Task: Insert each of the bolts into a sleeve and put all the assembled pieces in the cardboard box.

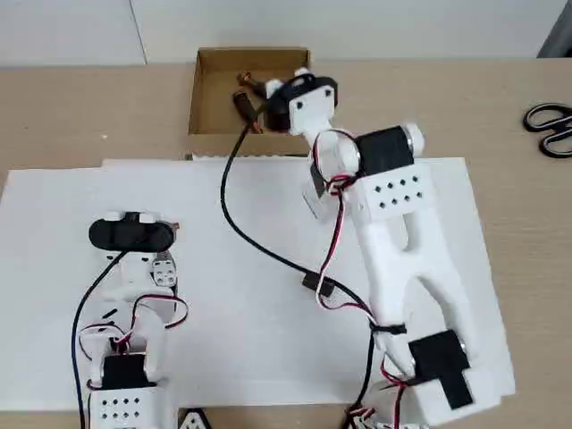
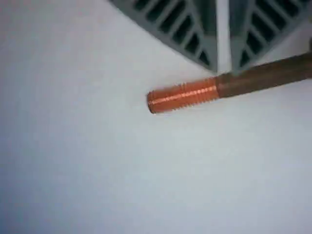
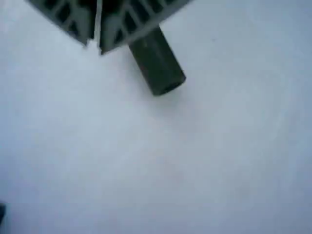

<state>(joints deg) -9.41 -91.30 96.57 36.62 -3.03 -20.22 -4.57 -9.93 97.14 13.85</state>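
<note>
Bolt: copper-threaded bolt lies on white paper, threaded end bare, other end a brown shank.
Dark sleeve: dark sleeve seen against a pale ground, open end facing out, other end tucked under a fingertip.
L end effector: L end effector sits w/ grey fingers nearly closed, a thin slit between them. The tips are right over the brown shank, which runs crosswise under them. No grip on it visible.
R end effector: R end effector likewise nearly closed, a hairline gap only. The dark sleeve is wider than that gap and juts from beneath one finger; can't tell if it is held.
Cardboard box: open cardboard box at the far edge of the paper, copper-brown pieces inside, approx. at its centre.
Arms: R arm stretches across the sheet, its head over the box's right part. L arm is folded near its base, well apart from the box.
Paper: white sheet covers the surface under both arms.
Edge: scissors on bare wood, far right.
</note>
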